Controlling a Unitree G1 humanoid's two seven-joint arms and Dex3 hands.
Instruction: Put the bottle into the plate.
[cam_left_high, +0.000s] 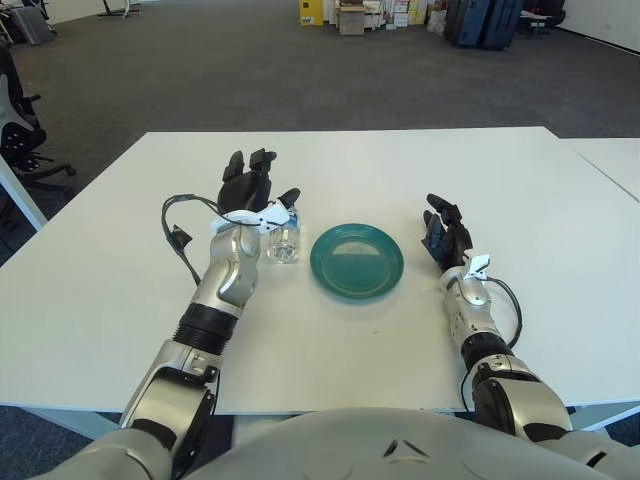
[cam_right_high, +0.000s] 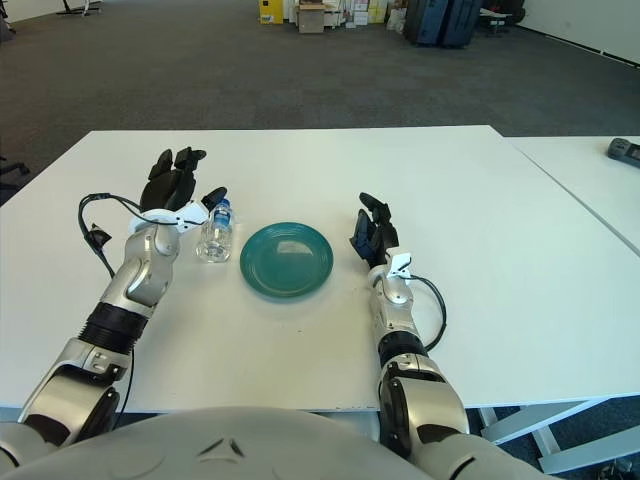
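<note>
A small clear water bottle (cam_left_high: 282, 243) with a blue cap stands upright on the white table (cam_left_high: 330, 170), just left of the round green plate (cam_left_high: 357, 291). My left hand (cam_left_high: 262, 185) is open right beside the bottle, on its left and slightly behind it. Its black fingers (cam_left_high: 258, 160) are spread upward and the thumb reaches over the bottle's top, not closed around it. The plate holds nothing. To the right of the plate shows my right hand (cam_left_high: 442, 228), idle with its fingers relaxed and nothing in it.
A black cable (cam_left_high: 180, 235) loops out from my left wrist. A second white table (cam_right_high: 600, 190) adjoins on the right, with a dark object (cam_right_high: 624, 150) on it. An office chair (cam_left_high: 20, 130) stands off the table's far left.
</note>
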